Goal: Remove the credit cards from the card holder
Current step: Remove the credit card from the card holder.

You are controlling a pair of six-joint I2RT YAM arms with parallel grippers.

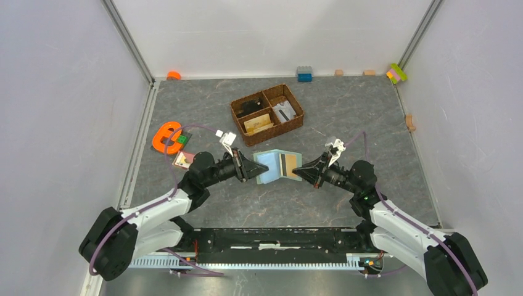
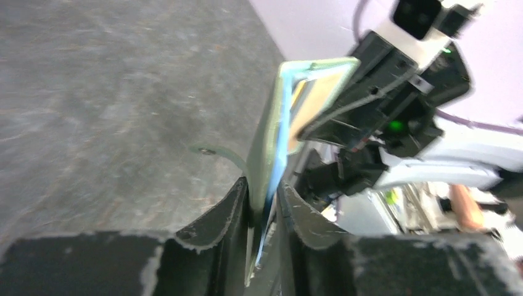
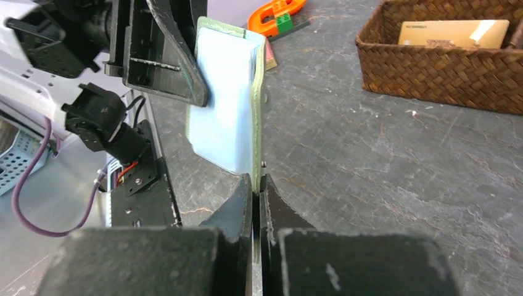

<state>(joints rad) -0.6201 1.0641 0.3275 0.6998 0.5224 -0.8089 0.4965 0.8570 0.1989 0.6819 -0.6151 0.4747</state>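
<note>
The card holder (image 1: 279, 165) is held open between the 2 arms, over the middle of the desk (image 1: 345, 111), near the front of the wicker basket (image 1: 277, 131). The left gripper (image 1: 251, 168) is letting go of 1 flap and the right gripper (image 1: 297, 171) is clamped on the other, with the jaws narrow on the edges. This hold is judged to spread the pale blue inside, so that the tan card (image 1: 287, 165) in the right half is exposed. No brand or writing can be read.
</note>
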